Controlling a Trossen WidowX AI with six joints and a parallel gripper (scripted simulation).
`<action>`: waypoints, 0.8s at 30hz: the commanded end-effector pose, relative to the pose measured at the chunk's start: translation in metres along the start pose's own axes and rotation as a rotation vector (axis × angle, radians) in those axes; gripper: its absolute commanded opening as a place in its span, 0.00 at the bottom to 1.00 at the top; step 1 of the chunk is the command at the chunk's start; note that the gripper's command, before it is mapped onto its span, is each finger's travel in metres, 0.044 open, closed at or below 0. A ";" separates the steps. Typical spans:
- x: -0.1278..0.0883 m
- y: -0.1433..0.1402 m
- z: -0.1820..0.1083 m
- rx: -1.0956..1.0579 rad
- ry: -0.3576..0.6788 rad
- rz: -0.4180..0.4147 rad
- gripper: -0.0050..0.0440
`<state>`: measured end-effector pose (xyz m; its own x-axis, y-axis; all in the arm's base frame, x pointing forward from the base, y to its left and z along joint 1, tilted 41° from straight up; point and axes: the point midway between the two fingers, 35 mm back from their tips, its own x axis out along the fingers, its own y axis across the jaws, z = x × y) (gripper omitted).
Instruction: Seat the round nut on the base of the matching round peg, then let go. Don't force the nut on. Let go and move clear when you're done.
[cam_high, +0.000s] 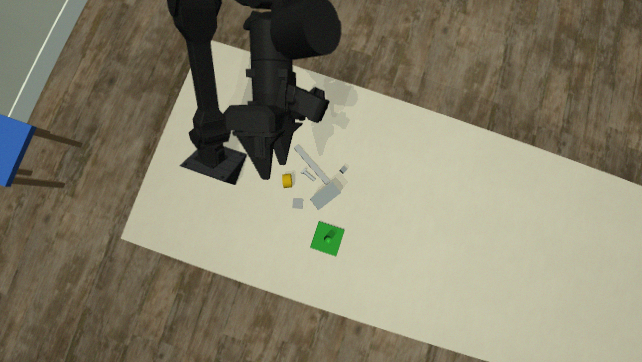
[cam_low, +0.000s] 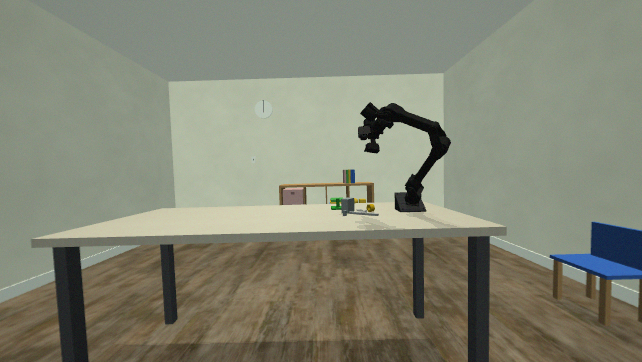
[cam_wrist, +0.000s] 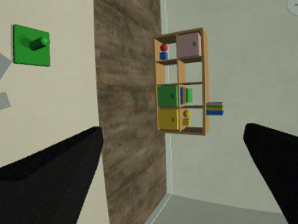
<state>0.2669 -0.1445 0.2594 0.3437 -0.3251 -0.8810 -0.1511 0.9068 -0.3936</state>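
The round nut (cam_high: 287, 180) is a small yellow ring lying on the cream table next to the arm's base; it also shows in the exterior view (cam_low: 370, 207). The round peg stands on a green square base (cam_high: 327, 238), a little further out on the table, and shows in the wrist view (cam_wrist: 31, 46) at the upper left. My gripper (cam_high: 271, 162) (cam_low: 372, 148) hangs high above the table, open and empty. In the wrist view its two black fingers frame the picture with nothing between them. The nut is not in the wrist view.
Grey and white loose parts (cam_high: 325, 187) lie between the nut and the green base, with a small grey block (cam_high: 298, 203) beside them. The arm's base (cam_high: 214, 164) stands near the table's edge. A shelf (cam_wrist: 181, 83) stands by the far wall and a blue bench (cam_low: 600, 267) at the side.
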 end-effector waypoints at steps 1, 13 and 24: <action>-0.002 -0.002 0.001 0.002 -0.007 -0.006 0.92; -0.002 -0.002 0.001 0.002 -0.007 -0.006 0.92; 0.060 0.066 0.003 0.261 0.075 0.285 0.58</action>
<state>0.2722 -0.1288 0.2368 0.3274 -0.2229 -0.9182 -0.0599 0.9649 -0.2556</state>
